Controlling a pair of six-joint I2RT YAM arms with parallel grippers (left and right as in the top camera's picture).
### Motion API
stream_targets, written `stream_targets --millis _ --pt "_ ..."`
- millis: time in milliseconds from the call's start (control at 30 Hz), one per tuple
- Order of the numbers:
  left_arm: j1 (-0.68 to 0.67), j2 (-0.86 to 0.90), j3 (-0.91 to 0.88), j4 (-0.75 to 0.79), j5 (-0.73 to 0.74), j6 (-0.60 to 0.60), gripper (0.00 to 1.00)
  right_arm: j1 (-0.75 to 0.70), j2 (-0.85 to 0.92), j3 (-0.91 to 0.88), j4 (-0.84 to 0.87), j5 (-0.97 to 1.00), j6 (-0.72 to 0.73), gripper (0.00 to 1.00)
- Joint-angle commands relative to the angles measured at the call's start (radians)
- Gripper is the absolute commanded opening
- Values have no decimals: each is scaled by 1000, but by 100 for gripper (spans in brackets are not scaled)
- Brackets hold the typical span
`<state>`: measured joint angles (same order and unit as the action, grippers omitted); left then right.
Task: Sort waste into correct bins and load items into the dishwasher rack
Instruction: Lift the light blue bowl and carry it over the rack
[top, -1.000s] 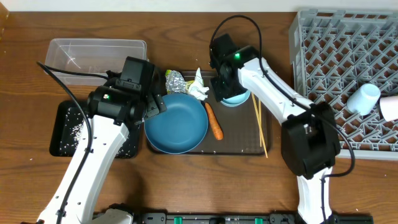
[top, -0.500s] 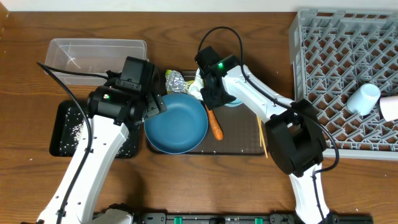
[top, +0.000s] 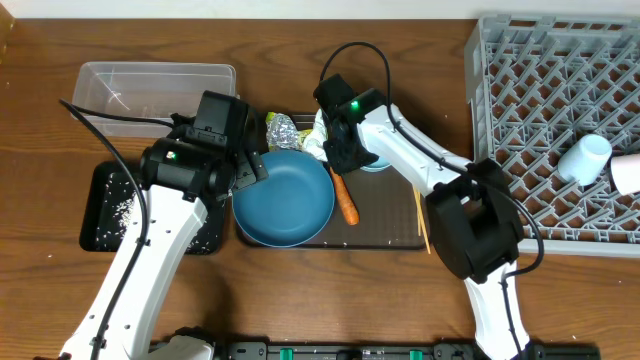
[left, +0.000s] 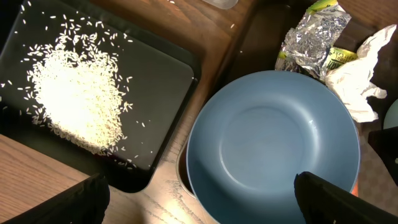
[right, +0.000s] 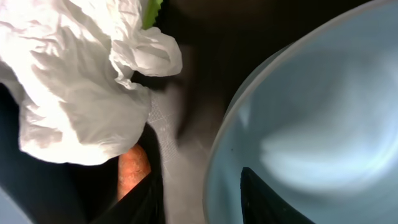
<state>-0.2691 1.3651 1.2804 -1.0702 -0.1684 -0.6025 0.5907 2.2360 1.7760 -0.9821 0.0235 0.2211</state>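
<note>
My right gripper is open, with one finger outside and one inside the rim of the small light blue bowl. The crumpled white tissue and the orange carrot lie just left of it. My left gripper is open wide over the back-left rim of the dark blue plate. Rice lies in the black tray. The foil ball and the yellow-green wrapper sit behind the plate.
The clear tub stands at the back left. The brown serving tray holds the plate, the carrot and the chopsticks. The grey rack fills the right side, with a pale cup lying in it.
My right gripper has moved left, from above the bowl to the bowl's left rim beside the tissue, and has held there. The left arm has not moved.
</note>
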Motion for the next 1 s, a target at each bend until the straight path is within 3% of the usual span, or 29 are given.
stream_targets --millis 0,133,400,500,800,967 --pt "4 -2 5 -3 -20 3 98 9 21 -5 2 14 11 35" --pt "4 -2 5 -3 -20 3 98 9 20 -5 2 14 11 24" --pt "4 -2 6 -3 -20 3 98 -20 -24 55 -11 30 10 13" --pt "4 -2 5 -3 -20 3 98 -42 -54 111 -45 31 10 1" --pt "4 -2 5 -3 -20 3 98 -178 -207 235 -105 -67 2 1" --pt "4 -2 5 -3 -20 3 98 -374 -302 235 -54 -314 -21 1"
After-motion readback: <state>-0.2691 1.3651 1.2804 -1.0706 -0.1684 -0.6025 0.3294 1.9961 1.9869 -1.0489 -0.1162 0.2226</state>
